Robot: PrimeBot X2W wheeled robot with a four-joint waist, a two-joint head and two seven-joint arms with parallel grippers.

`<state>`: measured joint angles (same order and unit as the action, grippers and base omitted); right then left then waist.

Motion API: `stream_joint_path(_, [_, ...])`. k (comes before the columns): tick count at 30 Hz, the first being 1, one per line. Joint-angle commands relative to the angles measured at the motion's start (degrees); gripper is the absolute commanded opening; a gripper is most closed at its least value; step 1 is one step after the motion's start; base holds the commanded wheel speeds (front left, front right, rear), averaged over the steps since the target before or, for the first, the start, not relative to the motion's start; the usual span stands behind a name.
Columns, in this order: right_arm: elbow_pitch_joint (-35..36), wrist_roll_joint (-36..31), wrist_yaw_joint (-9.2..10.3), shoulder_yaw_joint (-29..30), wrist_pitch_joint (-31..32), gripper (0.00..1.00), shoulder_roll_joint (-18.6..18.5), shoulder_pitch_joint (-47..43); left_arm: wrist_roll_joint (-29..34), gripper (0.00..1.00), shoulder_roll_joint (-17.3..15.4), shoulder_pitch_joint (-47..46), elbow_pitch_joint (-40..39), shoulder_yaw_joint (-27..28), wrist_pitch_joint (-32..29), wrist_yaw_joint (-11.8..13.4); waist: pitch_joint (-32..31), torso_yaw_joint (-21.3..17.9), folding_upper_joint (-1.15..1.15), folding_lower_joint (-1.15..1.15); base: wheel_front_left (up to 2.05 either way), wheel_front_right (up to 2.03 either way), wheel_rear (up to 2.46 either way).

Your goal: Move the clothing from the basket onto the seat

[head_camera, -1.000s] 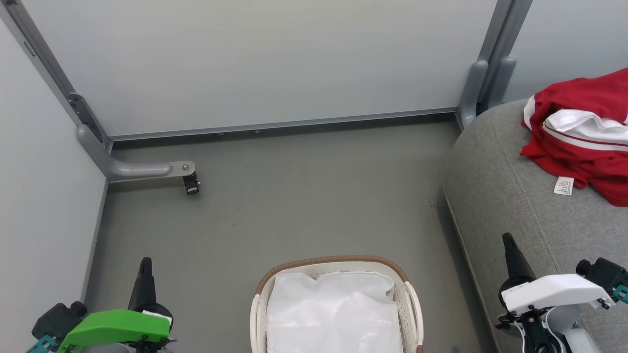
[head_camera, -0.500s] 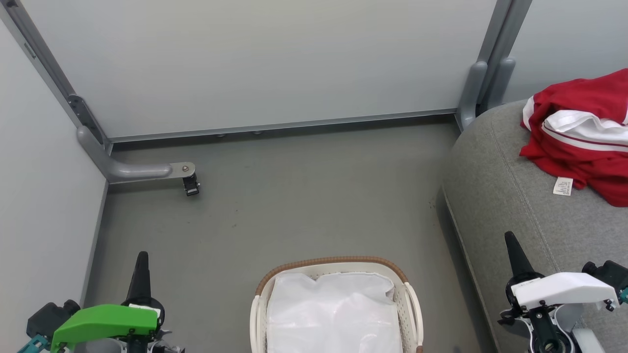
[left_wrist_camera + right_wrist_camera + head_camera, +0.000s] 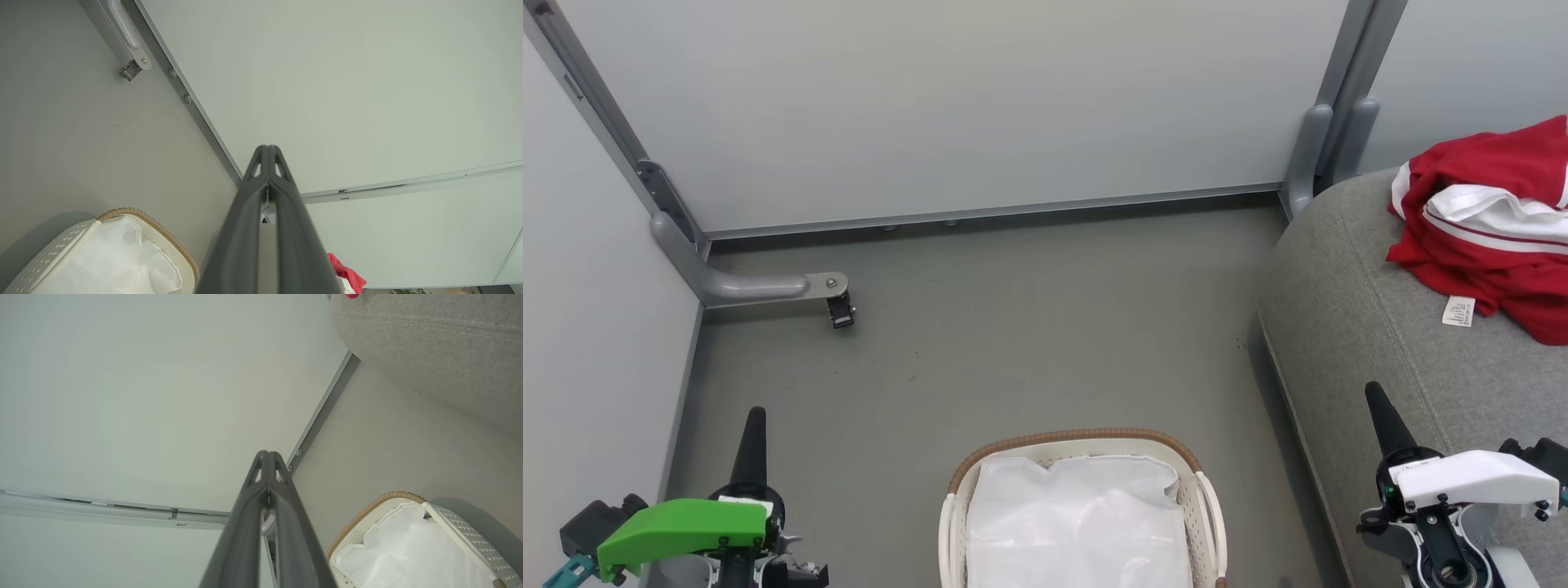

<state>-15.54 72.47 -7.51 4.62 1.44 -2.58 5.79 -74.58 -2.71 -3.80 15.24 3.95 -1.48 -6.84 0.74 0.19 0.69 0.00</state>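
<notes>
The red clothing (image 3: 1490,224), with white panels and a small white label, lies bunched on the grey seat (image 3: 1347,302) at the right; a scrap of the clothing (image 3: 345,272) peeks past my left fingers. The white basket (image 3: 956,490) with a brown rim stands on the floor at the bottom centre, holding just its white liner (image 3: 1078,523). My left gripper (image 3: 752,418) is at the lower left, shut and empty, left of the basket (image 3: 151,226). My right gripper (image 3: 1374,394) is shut and empty over the seat's front edge, right of the basket (image 3: 380,504).
Grey partition panels (image 3: 947,106) wall in the floor behind and to the left. A grey metal foot with a small black caster (image 3: 840,309) juts out from the left corner. Another panel post (image 3: 1319,143) stands behind the seat's corner.
Both grippers have edged slightly up, staying shut. The clothing, basket and seat have not moved.
</notes>
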Motion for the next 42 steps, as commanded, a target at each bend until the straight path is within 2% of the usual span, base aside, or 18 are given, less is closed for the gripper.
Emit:
stream_joint_path(1, [0.6,1.4,0.02,0.3,0.4,0.0,-0.3,0.9,-1.1,0.0,-0.2,-1.3,-0.5,0.4,-0.3,-0.3,0.0,0.0,-0.45,0.0,0.0,0.0,0.0])
stream_joint_path(42, [1.3,19.2,0.03,2.0,5.1,0.0,-0.5,0.9,-17.2,0.0,-0.3,-3.1,-1.0,2.7,-5.1,-0.8,-0.6,-0.2,-0.67,0.0,0.0,0.0,0.0])
